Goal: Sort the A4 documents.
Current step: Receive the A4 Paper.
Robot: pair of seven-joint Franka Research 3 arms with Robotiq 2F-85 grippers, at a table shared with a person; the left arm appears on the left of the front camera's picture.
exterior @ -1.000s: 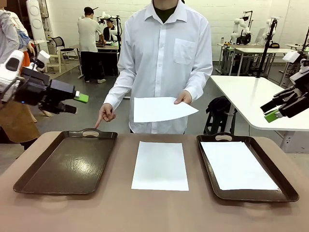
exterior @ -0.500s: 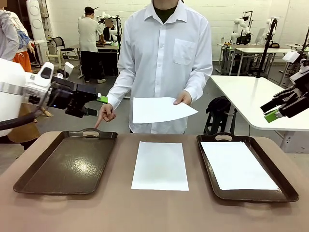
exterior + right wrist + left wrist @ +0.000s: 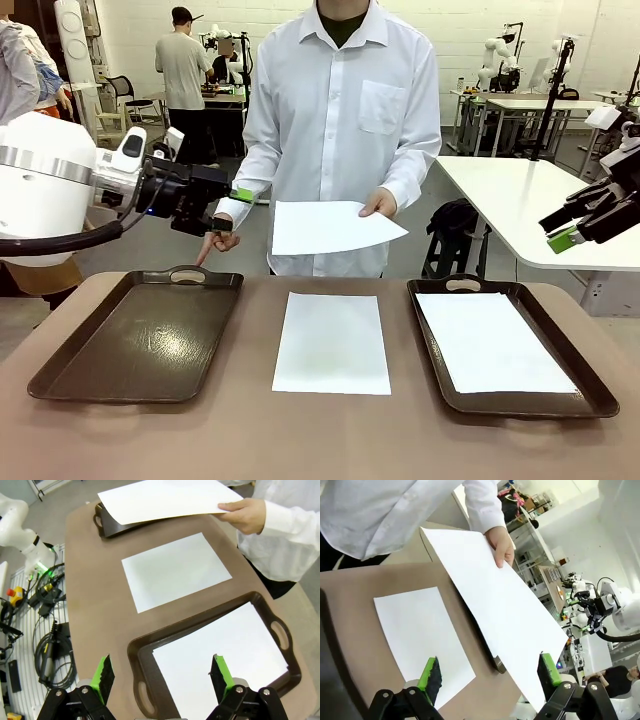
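So, the brown desk [image 3: 250, 440] was the biggest thing around, with a person [image 3: 340, 110] in a white shirt standing at its far edge. Two dark brown trays sat on it. The left tray [image 3: 140, 345] lay along the desk's left side with its bottom bare, and the right tray [image 3: 520, 405] lay along the right side.

Three A4 documents were about. The tray sheet [image 3: 495, 345] lay flat inside the right tray. The middle sheet [image 3: 332, 343] lay flat on the desk between the two trays, touching neither. The held sheet [image 3: 330, 226] was up in the air over the far edge, roughly level, pinched at one end by the person's holding hand [image 3: 380, 204].

My left gripper [image 3: 233, 210] hung in the air above the left tray's far-right corner, aimed sideways at the free end of the held sheet and just beside it. Honestly I couldn't tell if a pad brushed the paper. Jaws were spread wide, clamped on nothing.

My right gripper [image 3: 562, 228] hung out past the desk's right edge, higher than the right tray and well apart from every sheet. Its jaws were spread wide too, gripping nothing. From that wrist, the right tray and its sheet lay below.

The person's pointing hand [image 3: 218, 240] aimed a finger down at the left tray's far handle, right by my left gripper.
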